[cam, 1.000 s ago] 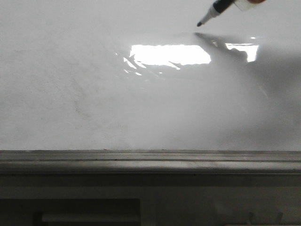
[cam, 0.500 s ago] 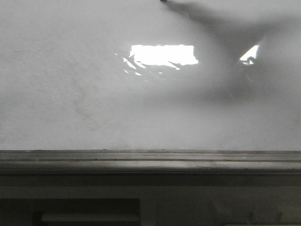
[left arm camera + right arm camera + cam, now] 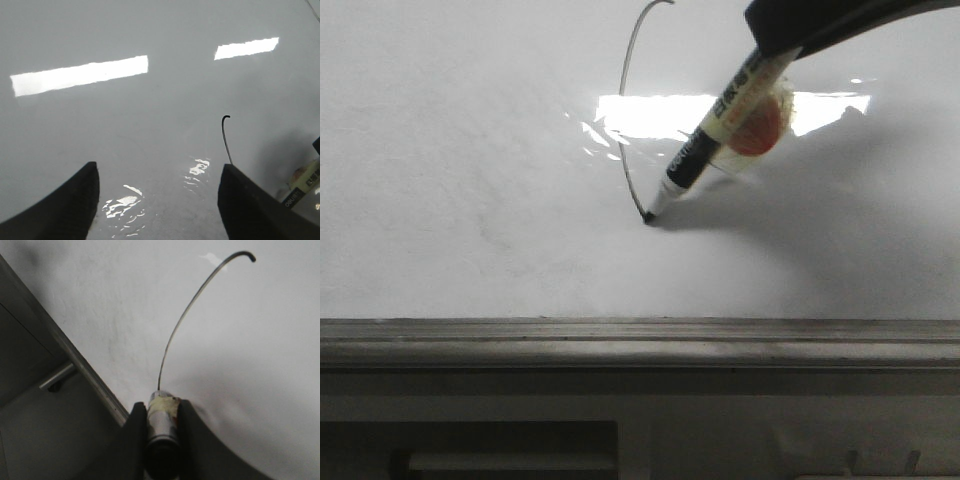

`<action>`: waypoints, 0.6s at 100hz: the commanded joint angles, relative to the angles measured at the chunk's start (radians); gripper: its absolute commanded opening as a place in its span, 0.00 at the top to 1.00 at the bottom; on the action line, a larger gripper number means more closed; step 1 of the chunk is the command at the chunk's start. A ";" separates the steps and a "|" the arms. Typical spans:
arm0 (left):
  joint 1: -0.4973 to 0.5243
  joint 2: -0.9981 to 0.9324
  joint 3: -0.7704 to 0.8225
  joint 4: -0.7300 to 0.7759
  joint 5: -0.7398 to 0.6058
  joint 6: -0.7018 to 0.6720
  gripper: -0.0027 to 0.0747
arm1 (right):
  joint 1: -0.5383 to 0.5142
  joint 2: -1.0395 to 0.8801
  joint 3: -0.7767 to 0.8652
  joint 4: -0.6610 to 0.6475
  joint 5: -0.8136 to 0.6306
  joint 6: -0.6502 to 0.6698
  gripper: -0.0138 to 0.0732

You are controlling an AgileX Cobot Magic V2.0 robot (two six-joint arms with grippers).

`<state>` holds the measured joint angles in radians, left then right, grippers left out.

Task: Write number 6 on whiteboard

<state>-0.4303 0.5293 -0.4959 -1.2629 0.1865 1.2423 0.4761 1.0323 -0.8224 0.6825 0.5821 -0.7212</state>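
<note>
Your right hand (image 3: 161, 427) is clamped tight on the marker (image 3: 715, 125), both fingers pressed against the barrel. The marker leans in from about 1 o'clock in the front view, tip touching the whiteboard (image 3: 470, 180). So far the number 6 (image 3: 625, 110) is only a thin curved stroke, hooked at the top near 12 o'clock and running down to the tip just above board centre. Your left hand (image 3: 157, 200) hangs over the board with fingers spread wide, gripping nothing. The dark frame (image 3: 640, 340) runs along 6 o'clock.
</note>
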 commanded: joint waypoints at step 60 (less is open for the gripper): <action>0.000 0.000 -0.025 -0.021 -0.018 -0.004 0.37 | 0.109 0.034 -0.091 0.015 -0.189 0.046 0.90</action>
<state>-0.4303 0.5293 -0.4959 -1.2629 0.1865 1.2423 0.5613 1.0640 -0.8619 0.6820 0.4183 -0.6594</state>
